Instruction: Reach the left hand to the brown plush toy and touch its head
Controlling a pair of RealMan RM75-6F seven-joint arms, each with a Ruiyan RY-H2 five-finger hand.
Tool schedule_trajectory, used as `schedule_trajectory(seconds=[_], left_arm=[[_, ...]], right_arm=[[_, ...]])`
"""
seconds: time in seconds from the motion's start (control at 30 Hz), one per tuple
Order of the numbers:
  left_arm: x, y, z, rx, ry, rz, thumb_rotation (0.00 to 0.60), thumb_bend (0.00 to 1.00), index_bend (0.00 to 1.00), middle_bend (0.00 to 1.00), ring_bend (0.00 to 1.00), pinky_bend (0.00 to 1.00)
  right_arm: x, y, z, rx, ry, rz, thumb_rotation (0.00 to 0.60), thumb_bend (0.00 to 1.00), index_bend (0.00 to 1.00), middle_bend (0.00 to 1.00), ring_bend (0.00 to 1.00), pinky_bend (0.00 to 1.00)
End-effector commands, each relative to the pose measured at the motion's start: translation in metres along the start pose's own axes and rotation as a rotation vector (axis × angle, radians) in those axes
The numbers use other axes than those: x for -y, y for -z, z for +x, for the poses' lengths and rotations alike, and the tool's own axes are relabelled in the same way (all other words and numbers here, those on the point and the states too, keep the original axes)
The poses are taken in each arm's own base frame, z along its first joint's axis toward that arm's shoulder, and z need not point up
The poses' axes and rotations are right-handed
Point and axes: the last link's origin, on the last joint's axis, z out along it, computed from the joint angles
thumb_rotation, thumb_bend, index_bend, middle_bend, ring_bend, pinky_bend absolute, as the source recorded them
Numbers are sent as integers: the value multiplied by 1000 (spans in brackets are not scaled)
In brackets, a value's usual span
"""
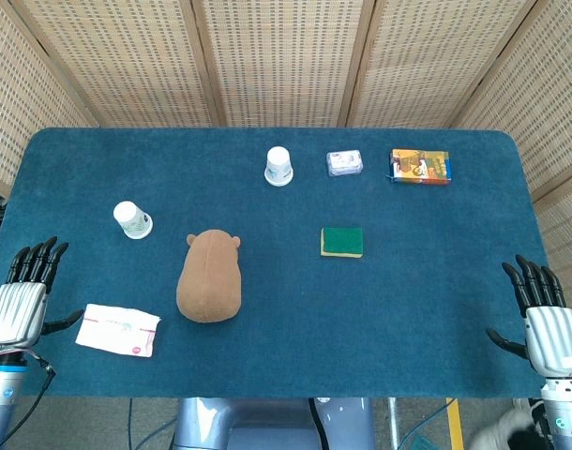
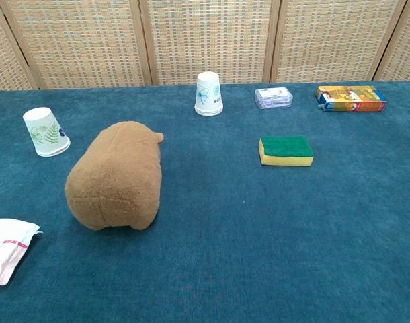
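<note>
The brown plush toy (image 1: 210, 276) (image 2: 116, 175) lies left of the table's middle, its head with small ears pointing toward the far side. My left hand (image 1: 25, 286) hovers at the table's left front edge, fingers stretched apart and holding nothing, well to the left of the toy. At the right front edge my right hand (image 1: 544, 314) is likewise spread and empty. Neither hand appears in the chest view.
A white packet (image 1: 118, 330) (image 2: 5, 246) lies between my left hand and the toy. An upturned paper cup (image 1: 133, 219) (image 2: 45, 131) stands behind it, another cup (image 1: 279, 166) (image 2: 209, 93) farther back. A green sponge (image 1: 342, 242), a clear box (image 1: 344, 163) and an orange carton (image 1: 420, 166) sit to the right.
</note>
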Motion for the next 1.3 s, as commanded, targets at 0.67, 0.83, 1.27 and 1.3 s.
schedule_trajectory(seconds=[0.67,0.83,1.27,1.3], left_arm=[[1,-1,-1,12,11,8,600,166,0,0,0,0],[1,-1,0,8,17,8,600,166,0,0,0,0],[-5,-11,6,4,53,3,600,229,86,0,0,0],[-5,-15,9,4,56,5,600,240,98,0,0,0]], right_arm=[[1,0,-2,18,3,-1,600,141,0,0,0,0],[0,0,-4,27,5,-2,600,141,0,0,0,0],[1,0,-4,30,-1,-3,600,141,1,0,0,0],[0,0,-4,31,-2,-4,600,140,2,0,0,0]])
